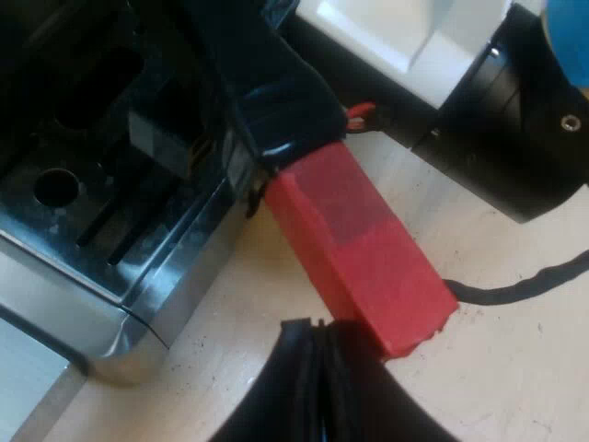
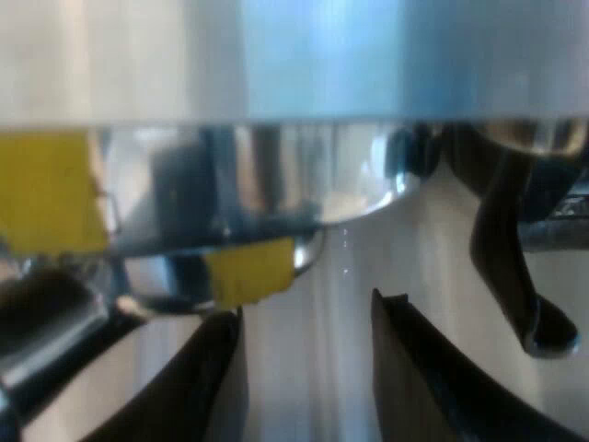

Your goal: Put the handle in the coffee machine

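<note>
Pointing at left pincer [image 1: 317,343], red handle end [image 1: 359,258] just beside.

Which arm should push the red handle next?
Probably left: the left hand sits right at the handle's red end by the machine. The right hand is open near shiny metal, holding nothing.
</note>
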Available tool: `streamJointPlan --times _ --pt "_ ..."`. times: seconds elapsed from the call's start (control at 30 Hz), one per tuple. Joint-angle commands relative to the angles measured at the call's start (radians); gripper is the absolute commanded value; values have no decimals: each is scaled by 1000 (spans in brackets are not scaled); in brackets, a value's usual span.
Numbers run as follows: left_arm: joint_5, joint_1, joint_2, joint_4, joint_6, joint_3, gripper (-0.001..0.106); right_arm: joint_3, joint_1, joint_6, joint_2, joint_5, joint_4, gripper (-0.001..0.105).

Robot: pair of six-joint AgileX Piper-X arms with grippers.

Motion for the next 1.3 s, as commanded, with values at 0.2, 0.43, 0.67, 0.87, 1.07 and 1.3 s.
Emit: streamJointPlan --times 0.2,0.43,0.67,0.87,1.07,1.3 --pt "89 -17 -7 52 -14 12 0 -15 42 174 -195 -113 346 39" --pt "97 -22 -7 29 -14 12 0 41 42 396 -305 -173 710 39" --pt "95 -74 -21 9 -75 12 0 126 48 423 -439 -233 838 39" --pt "88 -82 -62 -78 -194 12 0 190 69 431 -580 -246 1047 43" --pt "44 -82 -67 -76 -243 17 0 211 93 431 -736 -395 1177 66" --pt "-21 -87 -67 -102 -304 20 0 211 124 422 -888 -420 1250 70"
